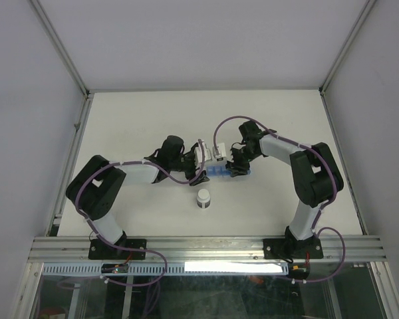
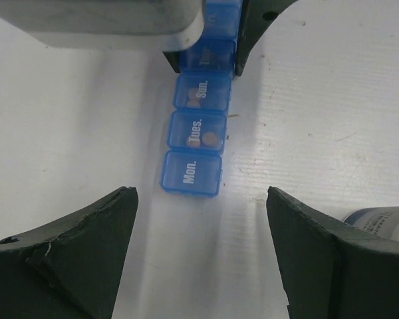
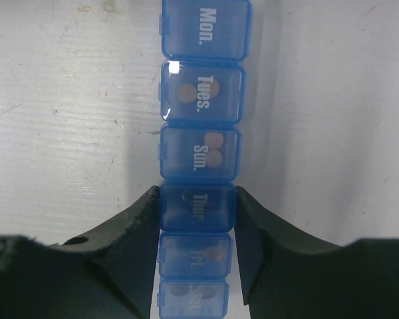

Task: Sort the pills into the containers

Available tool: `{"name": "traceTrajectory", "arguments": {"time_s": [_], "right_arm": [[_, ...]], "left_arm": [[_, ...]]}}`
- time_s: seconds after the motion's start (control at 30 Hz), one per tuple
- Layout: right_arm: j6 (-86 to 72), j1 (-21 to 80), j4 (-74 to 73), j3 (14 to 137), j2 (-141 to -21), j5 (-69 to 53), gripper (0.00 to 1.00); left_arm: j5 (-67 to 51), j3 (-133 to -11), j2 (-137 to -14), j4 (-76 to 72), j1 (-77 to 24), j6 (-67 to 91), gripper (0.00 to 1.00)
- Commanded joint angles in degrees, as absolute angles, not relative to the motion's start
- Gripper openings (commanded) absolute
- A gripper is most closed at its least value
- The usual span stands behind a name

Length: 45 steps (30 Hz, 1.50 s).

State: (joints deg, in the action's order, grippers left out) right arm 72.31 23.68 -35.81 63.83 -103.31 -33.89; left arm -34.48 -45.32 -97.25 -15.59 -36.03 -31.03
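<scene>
Right gripper (image 3: 198, 207) jaws are clenched on the blue pill organiser (image 3: 201, 93) at its Thur. compartment; left gripper (image 2: 201, 226) jaws released, facing the Mon. end.

Found the containers (image 3: 186, 153), a narrow translucent blue strip of square lidded cells, lying flat, visible lids up. Gripped across the "Thur." cell by the right pincer (image 3: 197, 209). Read "Sun.", "Tues.", "Mon." running out beyond its tips, "Fri." and "Sat." back between its fingers. Saw the pills (image 3: 214, 157), round amber-brown discs, through the lids: two under "Tues.", two under "Sun.", others dim under "Fri." and "Sat.". Noted the "Mon." end just ahead of the spread left pincer (image 2: 199, 193), not touching.
</scene>
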Motion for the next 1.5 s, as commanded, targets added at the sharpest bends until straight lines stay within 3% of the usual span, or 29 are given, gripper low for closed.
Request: {"name": "traceTrajectory", "arguments": {"time_s": [0.0,0.3,1.0,1.2,1.47], "right_arm": [[72.12,23.66,-35.63,64.94,-103.36,-33.91,0.27],[72.22,23.69,-36.28,65.45,-103.98,-35.10,0.27],[72.07,23.83,-37.53,66.35,-105.09,-36.86,0.27],[71.98,24.07,-37.57,66.58,-105.54,-37.01,0.27],[72.06,24.17,-37.80,66.56,-105.91,-36.55,0.26]], "left_arm": [[-33.04,-47.80,-98.34,-14.35,-36.47,-34.23,0.80],[-34.29,-52.01,-102.06,-12.01,-36.52,-35.68,0.79],[-35.45,-57.57,-106.37,-7.28,-37.35,-34.30,0.62],[-36.22,-58.32,-106.94,-6.65,-37.35,-34.19,0.61],[-37.91,-59.62,-107.95,-6.21,-37.35,-32.56,0.42]]}}
